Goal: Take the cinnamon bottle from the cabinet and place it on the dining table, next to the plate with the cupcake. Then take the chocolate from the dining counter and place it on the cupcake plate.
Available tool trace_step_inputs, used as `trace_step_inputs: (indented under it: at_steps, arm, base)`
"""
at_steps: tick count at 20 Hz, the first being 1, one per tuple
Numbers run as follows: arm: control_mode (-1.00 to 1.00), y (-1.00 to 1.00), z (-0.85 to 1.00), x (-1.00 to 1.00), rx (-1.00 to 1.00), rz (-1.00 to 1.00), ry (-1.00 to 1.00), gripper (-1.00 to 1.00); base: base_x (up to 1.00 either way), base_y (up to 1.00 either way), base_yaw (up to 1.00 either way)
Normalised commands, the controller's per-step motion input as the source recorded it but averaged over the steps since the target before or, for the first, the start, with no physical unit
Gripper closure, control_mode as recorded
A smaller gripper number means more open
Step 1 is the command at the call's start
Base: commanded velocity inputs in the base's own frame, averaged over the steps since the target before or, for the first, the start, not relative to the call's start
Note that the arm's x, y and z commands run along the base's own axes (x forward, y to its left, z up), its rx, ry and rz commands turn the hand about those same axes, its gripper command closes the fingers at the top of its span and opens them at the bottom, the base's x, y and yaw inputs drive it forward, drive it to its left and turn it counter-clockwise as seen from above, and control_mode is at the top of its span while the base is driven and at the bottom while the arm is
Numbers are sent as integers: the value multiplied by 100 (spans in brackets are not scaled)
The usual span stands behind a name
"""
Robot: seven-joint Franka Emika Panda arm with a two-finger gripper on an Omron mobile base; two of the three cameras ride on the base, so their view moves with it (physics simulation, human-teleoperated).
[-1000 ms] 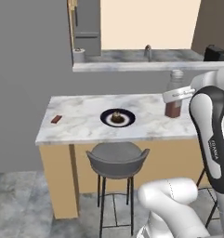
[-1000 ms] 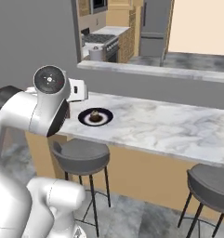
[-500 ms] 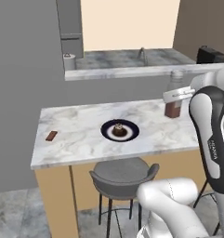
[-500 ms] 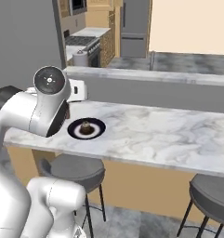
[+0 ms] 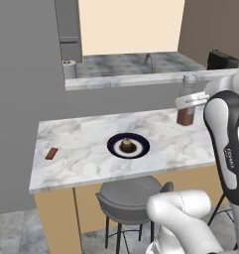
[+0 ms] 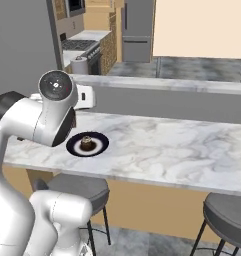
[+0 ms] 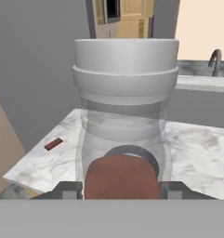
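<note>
The claw [image 7: 121,189] pinches the cinnamon bottle [image 5: 186,105], holding it upright above the right part of the marble bench [image 5: 91,134]. The cupcake [image 5: 127,145] sits on the dark plate [image 5: 141,147] mid-bench. The chocolate [image 5: 51,154] lies near the left edge.

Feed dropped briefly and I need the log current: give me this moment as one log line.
hand: shut on bottle, held above table | plate: cupcake on it | chocolate: on table, untouched
</note>
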Motion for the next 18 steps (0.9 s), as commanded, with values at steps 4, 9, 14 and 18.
trace_step_inputs:
  at_steps: [4,9,14,18]
  arm:
    - [-100,0,-10,18,0,-1,2,100]
    - [-100,-45,-43,93,1,7,4,100]
    - [-100,-69,-88,84,0,29,0,100]
    - [-100,-8,-100,82,0,25,0,100]
  base:
    - [35,4,-5]
    - [0,0,0]
    - [0,0,0]
    - [0,0,0]
